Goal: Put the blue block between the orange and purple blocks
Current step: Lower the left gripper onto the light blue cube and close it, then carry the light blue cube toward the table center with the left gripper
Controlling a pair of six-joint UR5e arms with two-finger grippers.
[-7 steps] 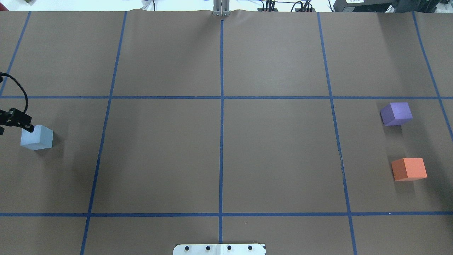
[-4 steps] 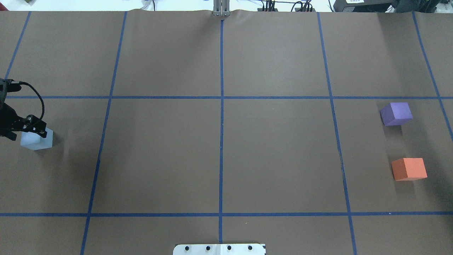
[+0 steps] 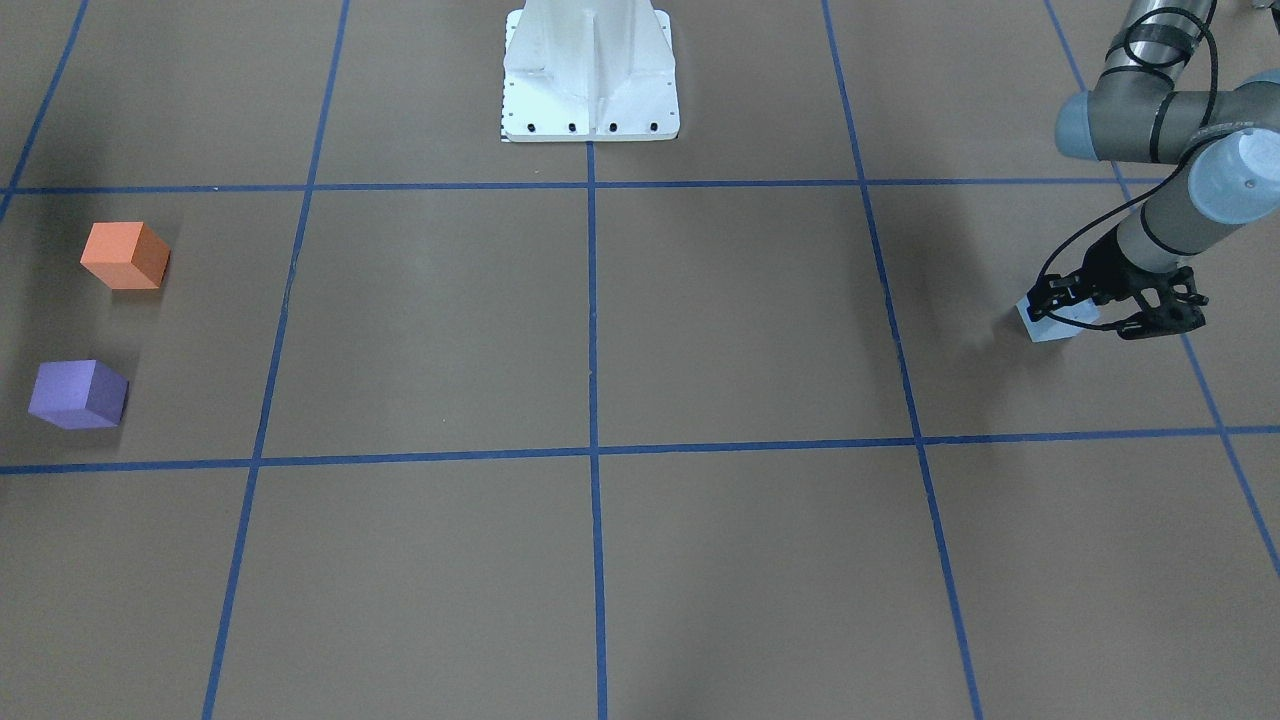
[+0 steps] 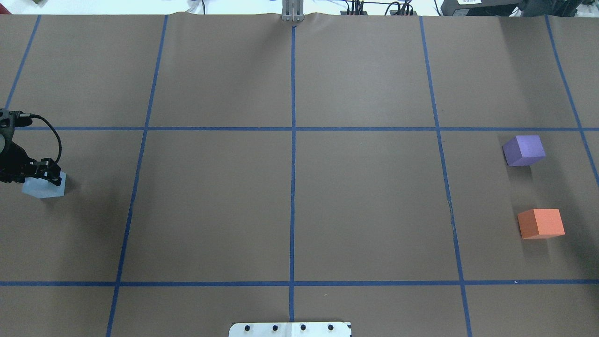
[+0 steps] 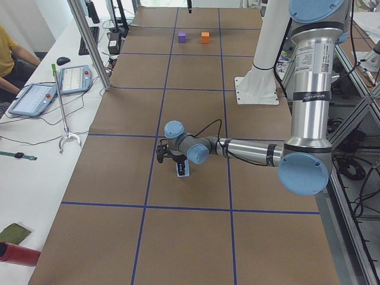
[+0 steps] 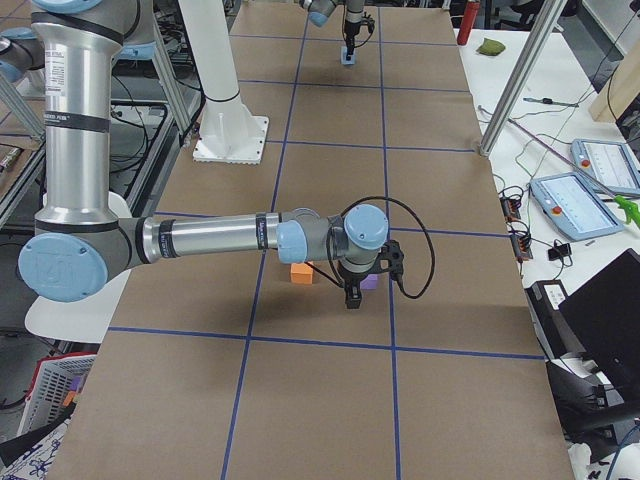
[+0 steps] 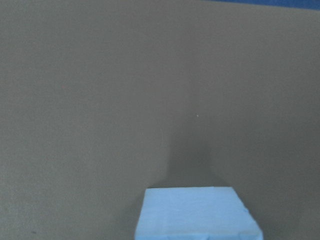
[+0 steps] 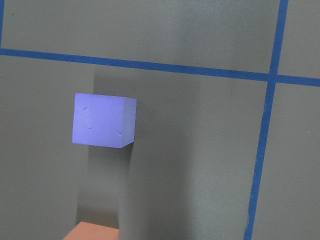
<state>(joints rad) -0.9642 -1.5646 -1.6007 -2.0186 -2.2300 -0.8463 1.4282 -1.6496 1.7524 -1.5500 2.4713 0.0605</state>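
Now L hand (image 3: 1098, 314) wide open, over blue block (image 3: 1046, 330)

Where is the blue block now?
The blue block sits at the overhead view's far left, under the left gripper, far from the purple block and orange block.

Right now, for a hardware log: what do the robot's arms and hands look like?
The left arm and right arm are silver tubes with blue joint caps. The left hand and right hand are black, each with a black cable looping off the wrist.
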